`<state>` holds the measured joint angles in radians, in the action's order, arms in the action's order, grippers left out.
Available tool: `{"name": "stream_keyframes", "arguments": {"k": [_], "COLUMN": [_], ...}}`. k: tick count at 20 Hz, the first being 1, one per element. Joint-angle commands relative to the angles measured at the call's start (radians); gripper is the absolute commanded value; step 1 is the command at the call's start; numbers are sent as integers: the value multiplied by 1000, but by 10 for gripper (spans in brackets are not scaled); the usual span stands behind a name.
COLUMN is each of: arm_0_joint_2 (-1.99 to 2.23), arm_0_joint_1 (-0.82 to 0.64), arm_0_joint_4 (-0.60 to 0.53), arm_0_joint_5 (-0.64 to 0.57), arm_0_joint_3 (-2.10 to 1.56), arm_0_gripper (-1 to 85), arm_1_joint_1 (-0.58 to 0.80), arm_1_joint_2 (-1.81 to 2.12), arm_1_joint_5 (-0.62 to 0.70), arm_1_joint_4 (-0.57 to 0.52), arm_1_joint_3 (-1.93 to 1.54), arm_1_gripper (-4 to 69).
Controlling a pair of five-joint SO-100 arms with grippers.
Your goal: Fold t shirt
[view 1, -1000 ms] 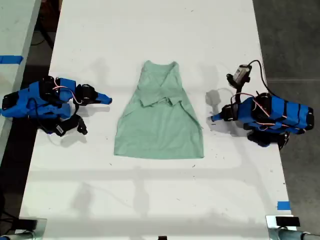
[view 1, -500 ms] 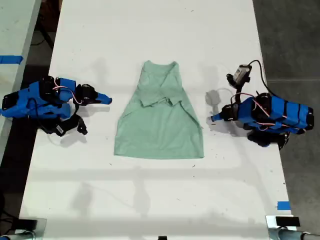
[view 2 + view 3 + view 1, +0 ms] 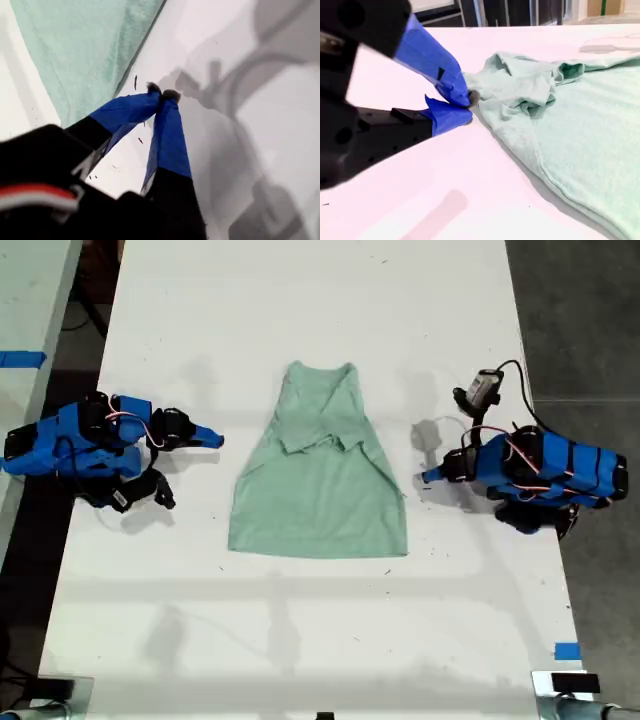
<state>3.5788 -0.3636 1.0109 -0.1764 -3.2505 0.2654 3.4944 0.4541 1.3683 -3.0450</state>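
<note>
T shirt (image 3: 320,480) lies lengthwise between both clenched, empty claws; my first claw (image 3: 161,94) is nearer its edge than my second claw (image 3: 465,106).

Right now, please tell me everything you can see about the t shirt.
The t shirt is pale mint green, thin soft cloth. It lies flat in the middle of the white table, neck end away from the camera in the exterior view, both sleeves folded inward across the chest, hem straight. Nothing grips it; both grippers are beside it.
</note>
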Motion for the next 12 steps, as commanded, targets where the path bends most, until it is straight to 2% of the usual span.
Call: {"name": "stream_keyframes", "arguments": {"k": [1, 12], "arm_0_joint_2": [5, 9], "arm_0_joint_1": [-3, -11], "arm_0_joint_4": [2, 2], "arm_0_joint_5": [-8, -12], "arm_0_joint_3": [-41, -41], "arm_0_gripper": [-3, -3], "arm_1_joint_1": [-6, -6], "arm_1_joint_2": [5, 5], "arm_1_joint_5": [-11, -2], "arm_1_joint_4": [-6, -6], "arm_1_joint_3": [-54, -54], "arm_1_gripper": [12, 12]}}
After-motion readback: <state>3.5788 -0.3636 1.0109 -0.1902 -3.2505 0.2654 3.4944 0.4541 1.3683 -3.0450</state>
